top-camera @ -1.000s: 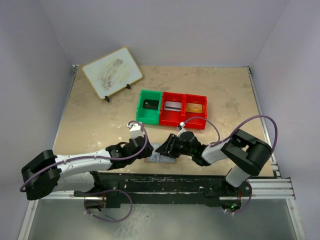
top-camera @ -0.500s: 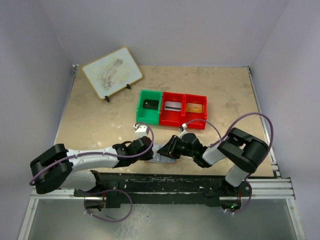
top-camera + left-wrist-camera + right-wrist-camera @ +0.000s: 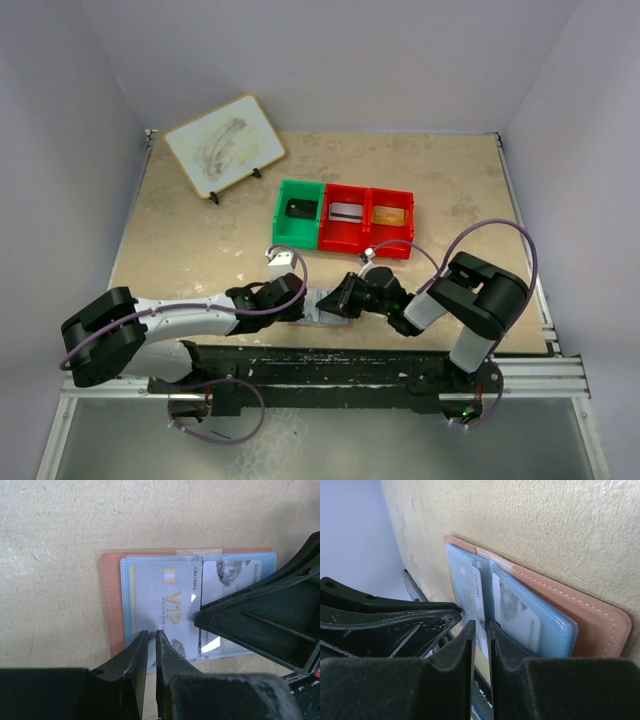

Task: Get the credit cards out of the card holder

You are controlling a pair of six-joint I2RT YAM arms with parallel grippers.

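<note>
- Near the front edge of the desk [image 3: 200, 250], between the two arms, I see one card holder [image 3: 110, 605] lying opened flat with its blue panels up. Its long axis runs left to right along that edge.
- I count two cards in it: a VIP card [image 3: 170, 600] on the left panel and a second card [image 3: 232, 575] with a printed picture on the right panel. A yellow edge shows behind the VIP card.
- My left arm lies low, stretched rightward from its base. The left gripper [image 3: 151, 636] has its jaws almost together, with only a thin slit between them and their tips over the holder's near edge. I see nothing in the slit.
- My right arm is folded, elbow raised at the right and forearm reaching left. The right gripper [image 3: 480, 626] has its jaws pinched on the VIP card's edge, which runs into their gap.
- Farther back I count three bins in a row: one green bin [image 3: 295, 240] and two red bins [image 3: 350, 242].
</note>
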